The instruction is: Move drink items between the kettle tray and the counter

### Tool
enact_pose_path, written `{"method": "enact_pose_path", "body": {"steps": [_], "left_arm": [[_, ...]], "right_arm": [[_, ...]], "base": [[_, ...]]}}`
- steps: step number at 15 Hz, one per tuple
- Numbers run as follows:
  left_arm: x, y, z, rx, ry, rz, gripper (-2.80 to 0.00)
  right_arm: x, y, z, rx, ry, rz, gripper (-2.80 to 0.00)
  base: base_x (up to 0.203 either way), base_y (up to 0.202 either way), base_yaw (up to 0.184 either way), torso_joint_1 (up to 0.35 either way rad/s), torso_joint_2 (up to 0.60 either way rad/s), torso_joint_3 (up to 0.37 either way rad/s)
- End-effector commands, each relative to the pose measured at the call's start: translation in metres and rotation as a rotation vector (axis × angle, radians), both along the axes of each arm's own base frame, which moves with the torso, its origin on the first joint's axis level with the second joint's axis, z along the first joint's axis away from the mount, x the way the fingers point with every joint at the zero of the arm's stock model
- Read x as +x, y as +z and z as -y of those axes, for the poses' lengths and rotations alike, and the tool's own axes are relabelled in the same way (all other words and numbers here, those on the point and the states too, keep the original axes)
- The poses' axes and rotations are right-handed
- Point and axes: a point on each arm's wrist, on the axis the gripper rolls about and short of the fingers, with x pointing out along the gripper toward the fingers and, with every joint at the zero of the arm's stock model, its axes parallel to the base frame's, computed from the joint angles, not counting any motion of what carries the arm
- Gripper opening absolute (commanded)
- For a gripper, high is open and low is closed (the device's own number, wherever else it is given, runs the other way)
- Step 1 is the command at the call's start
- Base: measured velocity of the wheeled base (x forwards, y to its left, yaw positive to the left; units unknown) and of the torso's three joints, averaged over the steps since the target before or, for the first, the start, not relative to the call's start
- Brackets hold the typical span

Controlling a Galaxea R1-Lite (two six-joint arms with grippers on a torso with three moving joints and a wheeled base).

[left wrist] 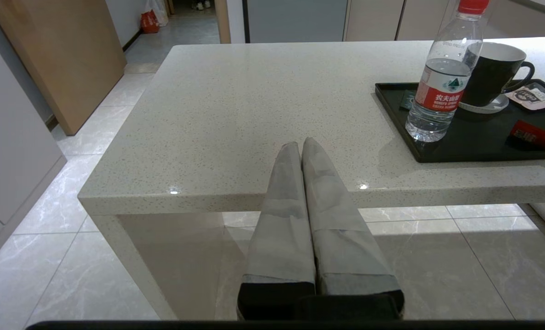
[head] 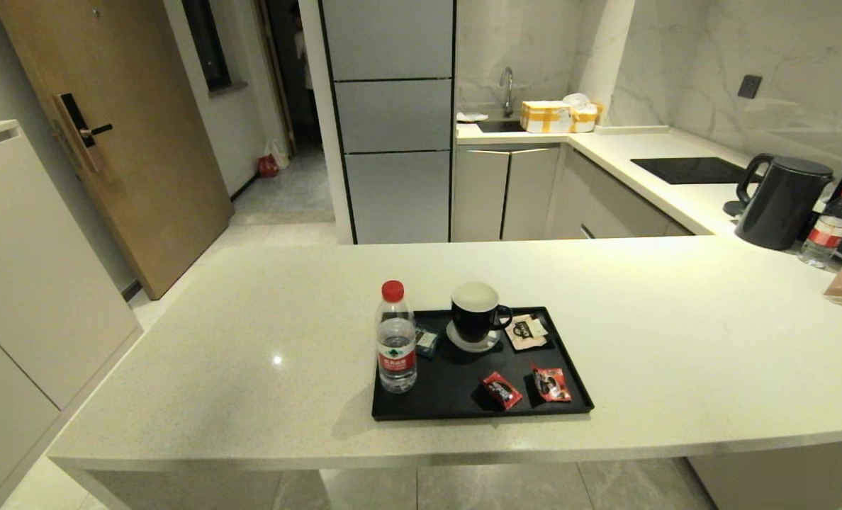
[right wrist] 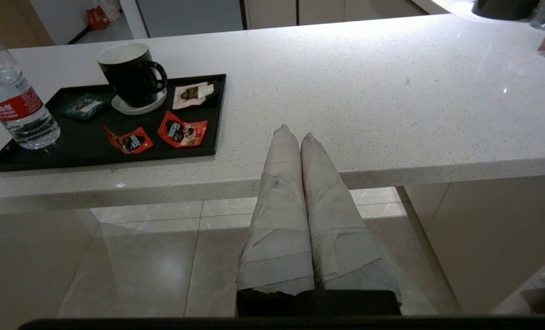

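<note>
Clear plastic water bottle with red cap (head: 396, 341) upright at lower-centre, on flat black tray's (head: 456, 407) left edge; likely heavy, slick, stiff: grip mid-label; left hand (left wrist: 301, 145) and right hand (right wrist: 294, 135) closed, empty, off bench (head: 251, 340).

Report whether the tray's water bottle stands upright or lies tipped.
Upright: the water bottle stands on its base at the black tray's left edge, red cap on top.

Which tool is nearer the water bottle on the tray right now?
Left. The left tool sits off the tray's bottle end, water bottle close by. The right tool is past the tray's opposite end.
</note>
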Motion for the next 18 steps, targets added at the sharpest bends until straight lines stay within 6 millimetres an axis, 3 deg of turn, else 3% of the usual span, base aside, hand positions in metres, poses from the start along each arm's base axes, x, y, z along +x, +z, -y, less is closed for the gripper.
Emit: {"method": "enact_pose_path", "body": {"steps": [1, 18], "left_arm": [[0.0013, -0.0041, 0.0, 0.0, 0.0, -0.016, -2.8], [0.0013, -0.0042, 0.0, 0.001, 0.0, -0.017, -2.8]], "right_arm": [[0.0002, 0.0002, 0.0, 0.001, 0.0, -0.003, -2.8], [0.0002, 0.0002, 0.0, 0.004, -0.001, -0.003, -2.8]], "base": [[0.0, 0.0, 0.0, 0.0, 0.0, 0.0], [0.0, 0.0, 0.0, 0.0, 0.0, 0.0]]}}
